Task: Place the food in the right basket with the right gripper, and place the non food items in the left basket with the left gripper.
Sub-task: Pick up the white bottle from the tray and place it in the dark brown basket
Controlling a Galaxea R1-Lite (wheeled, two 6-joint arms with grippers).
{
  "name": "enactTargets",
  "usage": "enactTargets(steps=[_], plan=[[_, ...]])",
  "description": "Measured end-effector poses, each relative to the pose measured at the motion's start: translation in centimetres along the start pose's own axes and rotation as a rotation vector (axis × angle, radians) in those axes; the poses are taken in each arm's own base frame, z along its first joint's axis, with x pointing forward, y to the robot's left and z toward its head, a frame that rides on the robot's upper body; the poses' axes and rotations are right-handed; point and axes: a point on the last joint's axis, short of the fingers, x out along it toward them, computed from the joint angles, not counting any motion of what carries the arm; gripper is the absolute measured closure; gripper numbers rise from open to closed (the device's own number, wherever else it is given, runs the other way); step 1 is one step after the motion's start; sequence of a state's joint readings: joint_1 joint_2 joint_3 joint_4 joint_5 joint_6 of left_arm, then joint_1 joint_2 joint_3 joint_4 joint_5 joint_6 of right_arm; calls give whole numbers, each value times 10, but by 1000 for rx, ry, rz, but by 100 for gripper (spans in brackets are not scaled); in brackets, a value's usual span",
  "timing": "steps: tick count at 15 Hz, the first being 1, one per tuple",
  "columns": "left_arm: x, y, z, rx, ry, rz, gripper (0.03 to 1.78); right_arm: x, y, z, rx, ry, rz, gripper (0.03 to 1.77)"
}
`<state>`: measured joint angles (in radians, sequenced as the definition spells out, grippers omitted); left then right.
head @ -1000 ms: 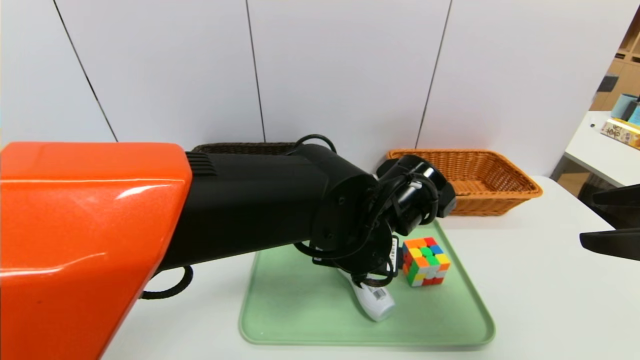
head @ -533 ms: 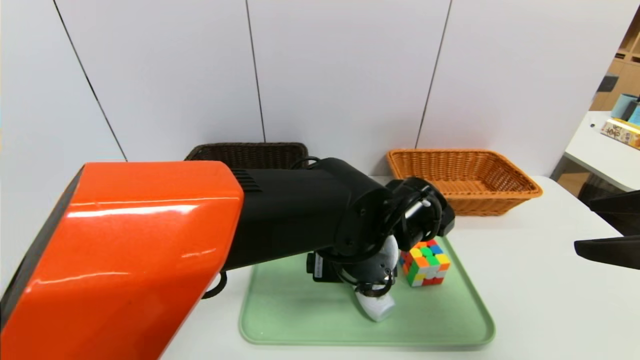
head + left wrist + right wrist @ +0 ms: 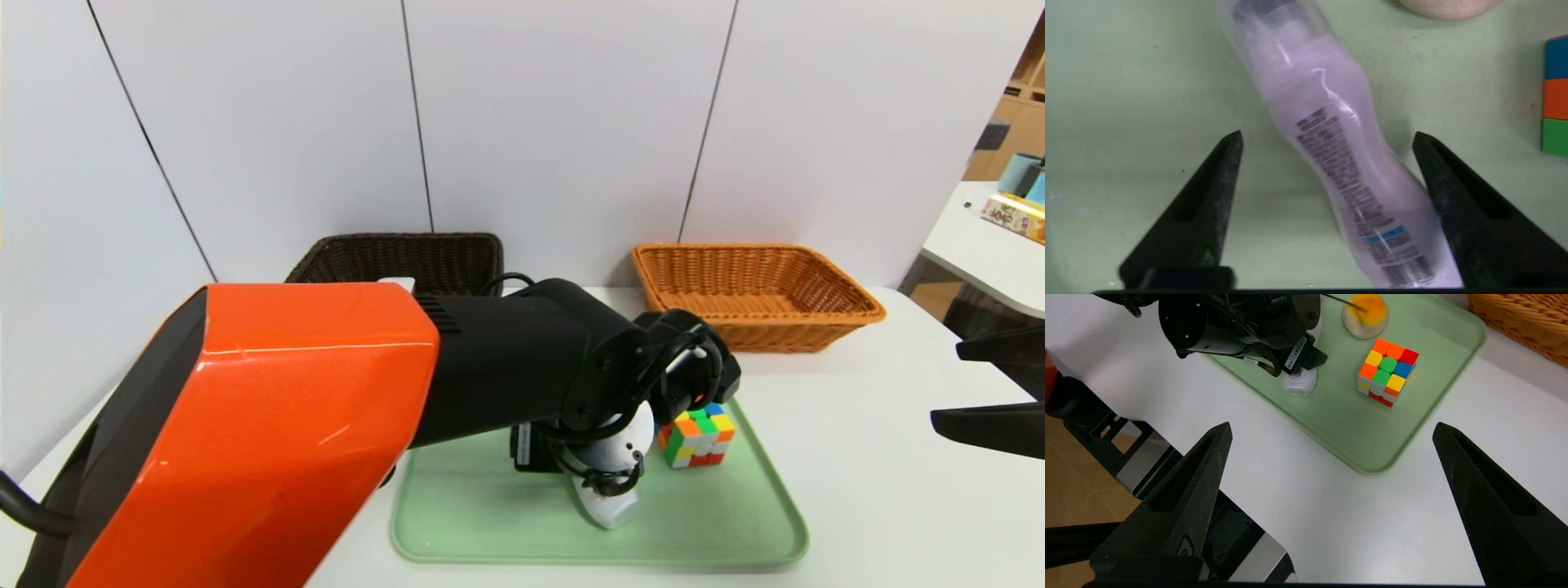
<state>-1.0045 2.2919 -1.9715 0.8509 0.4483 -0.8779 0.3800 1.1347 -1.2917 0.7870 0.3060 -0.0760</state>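
The white desk [image 3: 857,506] carries everything, and the left arm [image 3: 326,408], orange and black, stretches across most of the head view down onto the green tray [image 3: 490,514]. Beyond the left end effector [image 3: 1327,139], against the wall, sit two baskets: the dark brown left basket [image 3: 392,257] and the orange right basket [image 3: 759,290], both well apart from it.

The left end effector hangs low over the tray with its fingers [image 3: 1208,204] spread wide, released, one on either side of the white bottle [image 3: 1331,134]. The bottle lies flat on the tray and runs slantwise through the gap, so that one finger lies just beside its labelled end, perhaps touching it, while the other stands apart. In the head view the bottle's end [image 3: 608,506] pokes out below the wrist.

Just beside this end effector, on its right, stands the multicoloured cube [image 3: 695,434] on the tray. A round bun with an orange top [image 3: 1365,314] lies on the tray past the bottle's far end, near the cube.

The right end effector [image 3: 1331,433] hovers over the desk's right edge, away from the tray, fingers spread, grasping nothing.
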Motion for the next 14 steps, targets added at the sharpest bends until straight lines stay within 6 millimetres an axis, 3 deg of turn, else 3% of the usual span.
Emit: enactTargets(steps=[2, 5, 6, 9, 14], plan=[[1, 0, -1, 3, 5, 0, 72, 0, 0, 0, 1, 1, 0, 10], [6, -1, -3, 4, 24, 10, 103, 0, 0, 0, 0, 0, 0, 10], [6, -1, -4, 4, 29, 8, 126, 0, 0, 0, 0, 0, 0, 10], [2, 1, -3, 3, 35, 2, 127, -1, 0, 0, 1, -3, 0, 10], [-22, 16, 8, 0, 21, 10, 127, -3, 1, -1, 4, -8, -3, 10]])
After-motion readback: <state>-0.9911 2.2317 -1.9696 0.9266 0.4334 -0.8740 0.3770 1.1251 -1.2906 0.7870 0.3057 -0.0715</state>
